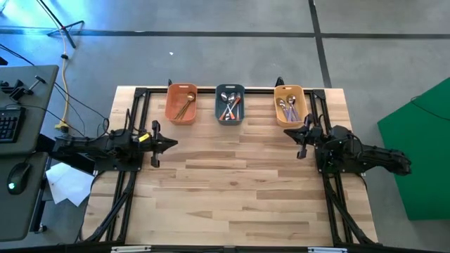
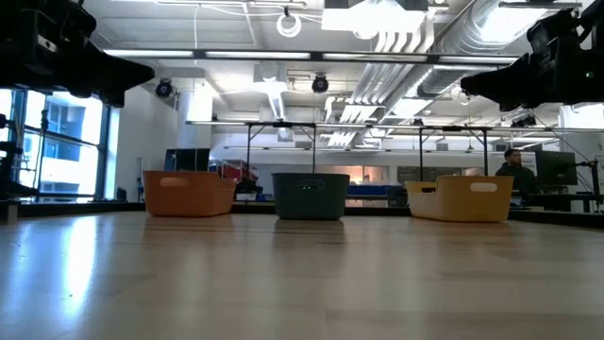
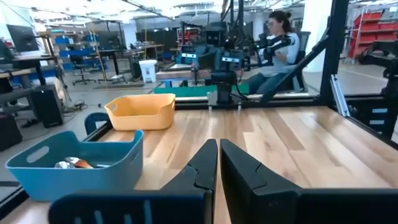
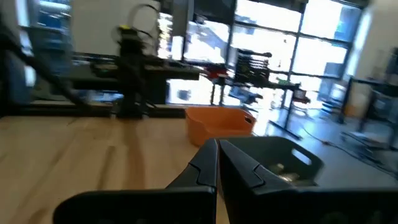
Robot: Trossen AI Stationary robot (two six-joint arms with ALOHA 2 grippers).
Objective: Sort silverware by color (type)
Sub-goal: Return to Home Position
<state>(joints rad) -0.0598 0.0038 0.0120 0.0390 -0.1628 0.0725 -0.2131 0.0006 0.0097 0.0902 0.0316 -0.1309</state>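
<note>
All the silverware lies in three trays along the table's far edge. Gold spoons [image 1: 185,105] are in the orange tray [image 1: 171,105]. Silver spoons with orange-red handles [image 1: 229,107] are in the slate-blue tray [image 1: 219,105], and lavender-handled spoons [image 1: 288,107] are in the yellow tray [image 1: 278,109]. My left gripper [image 1: 174,144] is shut and empty above the table's left side, pointing right. My right gripper [image 1: 294,132] is shut and empty just near of the yellow tray, pointing left. In the wrist views both pairs of fingers [image 3: 217,152] [image 4: 217,152] are closed together with nothing between them.
Bare wood tabletop [image 1: 232,190] spreads between the arms and toward the near edge. Black frame rails [image 1: 130,183] run along both sides. In the low view the trays [image 2: 310,195] stand in a row at the far edge. A person [image 3: 280,37] sits beyond the table's right side.
</note>
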